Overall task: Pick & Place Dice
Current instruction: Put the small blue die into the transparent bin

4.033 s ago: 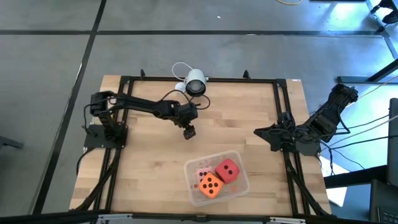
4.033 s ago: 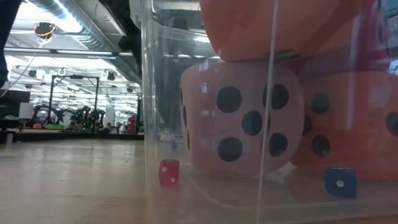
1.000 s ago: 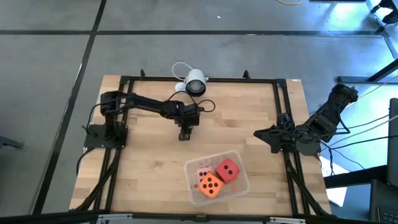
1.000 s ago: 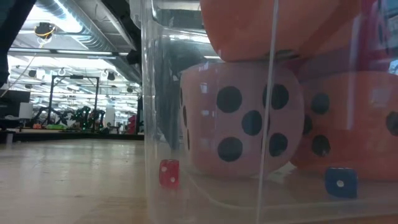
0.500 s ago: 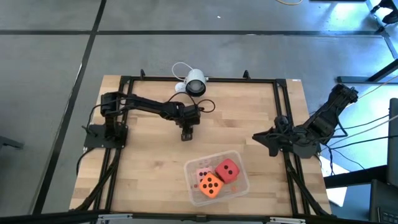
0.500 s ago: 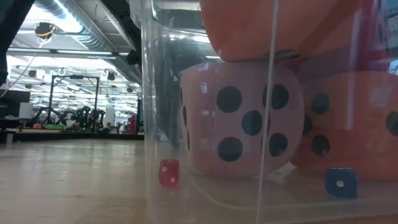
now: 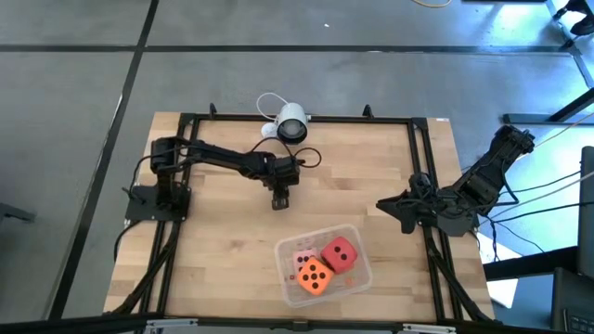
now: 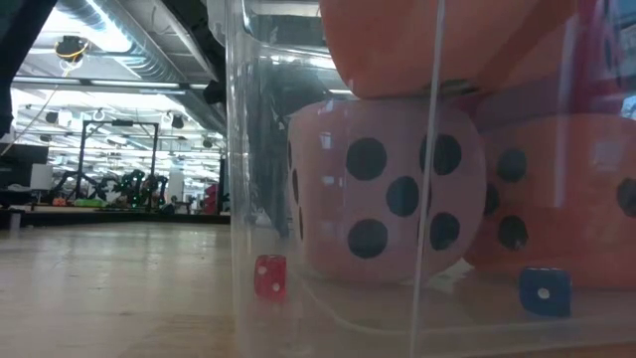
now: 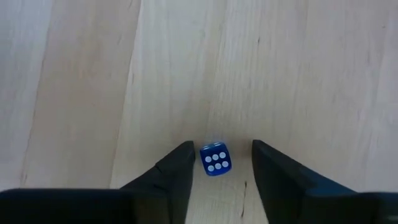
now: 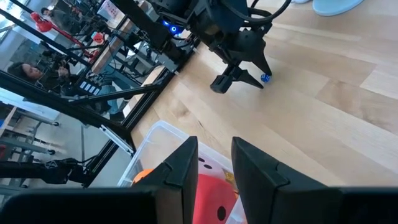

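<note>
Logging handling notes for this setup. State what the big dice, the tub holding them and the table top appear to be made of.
Big dice, such as the pale pink one: probably foam or soft rubber; matte, rounded edges, printed dark pips.
Tub: clear, glossy plastic; its contents show through the wall and it catches reflections.
Table top: light wood planks with visible grain and seams, smooth finish.

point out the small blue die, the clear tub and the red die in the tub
small blue die (image 9: 215,160): left wrist view, its six-pip top face
clear tub (image 7: 362,261): high view, its right rim
red die (image 7: 341,252): high view, its top face
</note>
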Robot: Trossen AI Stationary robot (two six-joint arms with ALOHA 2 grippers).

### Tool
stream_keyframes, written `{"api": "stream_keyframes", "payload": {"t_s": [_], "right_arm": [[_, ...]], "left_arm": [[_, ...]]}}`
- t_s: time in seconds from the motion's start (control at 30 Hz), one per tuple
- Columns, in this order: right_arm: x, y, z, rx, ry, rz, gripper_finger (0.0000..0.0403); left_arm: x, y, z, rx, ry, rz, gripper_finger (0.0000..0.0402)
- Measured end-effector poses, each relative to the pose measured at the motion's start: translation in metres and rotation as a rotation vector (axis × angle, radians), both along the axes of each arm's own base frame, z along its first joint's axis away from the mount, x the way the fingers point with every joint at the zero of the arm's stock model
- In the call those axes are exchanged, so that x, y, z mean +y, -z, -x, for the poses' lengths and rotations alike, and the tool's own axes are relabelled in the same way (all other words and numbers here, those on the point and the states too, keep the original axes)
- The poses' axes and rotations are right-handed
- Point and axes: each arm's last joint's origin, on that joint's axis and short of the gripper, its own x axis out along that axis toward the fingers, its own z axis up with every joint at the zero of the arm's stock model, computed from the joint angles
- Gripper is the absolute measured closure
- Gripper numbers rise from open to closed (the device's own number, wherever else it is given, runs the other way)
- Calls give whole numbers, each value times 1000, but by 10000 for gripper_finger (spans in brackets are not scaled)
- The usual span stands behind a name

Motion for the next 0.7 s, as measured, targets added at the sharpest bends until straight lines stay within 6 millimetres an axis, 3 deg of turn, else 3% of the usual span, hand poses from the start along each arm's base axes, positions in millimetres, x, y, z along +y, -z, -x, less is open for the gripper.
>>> {"api": "stream_keyframes", "payload": {"t_s": [0.37, 0.7], "right_arm": [[0, 0, 0, 0, -3, -4, 305], [1, 0, 0, 8, -20, -15, 305]], "left_arm": [[-11, 1, -1, 51, 65, -134, 385], [-12, -2, 4, 77, 54, -113, 389]]}}
